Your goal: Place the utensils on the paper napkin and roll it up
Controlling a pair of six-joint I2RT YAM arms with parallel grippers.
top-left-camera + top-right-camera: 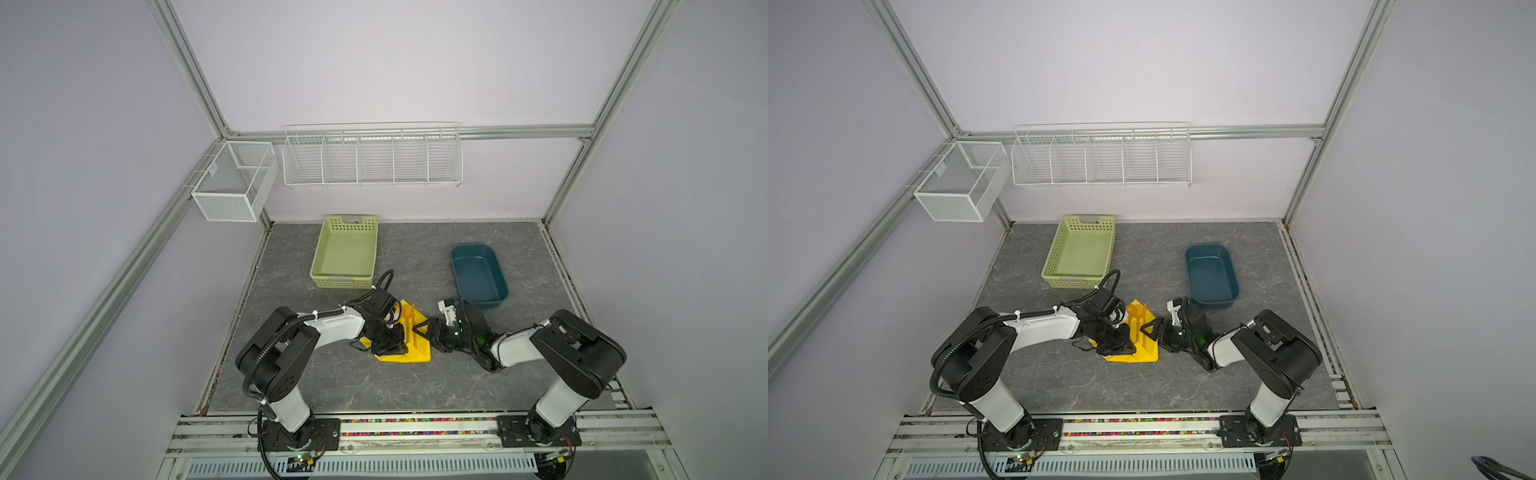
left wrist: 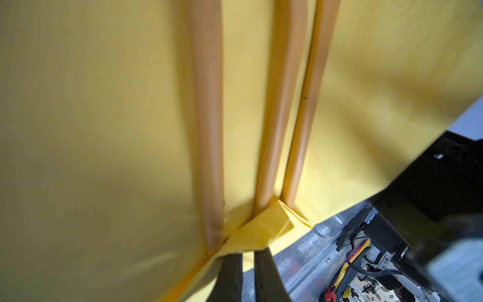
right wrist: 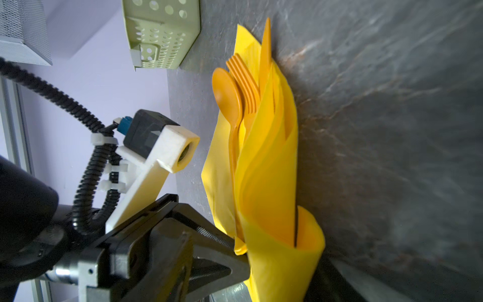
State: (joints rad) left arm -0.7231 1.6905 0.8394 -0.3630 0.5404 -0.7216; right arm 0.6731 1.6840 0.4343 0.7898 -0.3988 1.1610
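My left gripper [image 2: 248,257] is pinched on a small folded corner of the paper napkin [image 2: 104,130], right where the three handle ends of the utensils [image 2: 209,130] meet. My right gripper [image 1: 424,330] sits at the napkin's opposite edge with its jaws standing apart, and that edge curls up into a loop close by. The napkin is bright yellow and thin, and it is not flat: its sides are lifted in soft folds around the orange-brown pieces. A round-bowled spoon [image 3: 226,89], a fork [image 3: 244,78] and a pointed piece [image 3: 266,39] poke out side by side, heads towards the green basket [image 1: 343,282]. The bundle lies on the grey table [image 1: 374,382] just in front of that basket, off its right corner. A dark blue tub [image 1: 482,305] stands to the basket's right.
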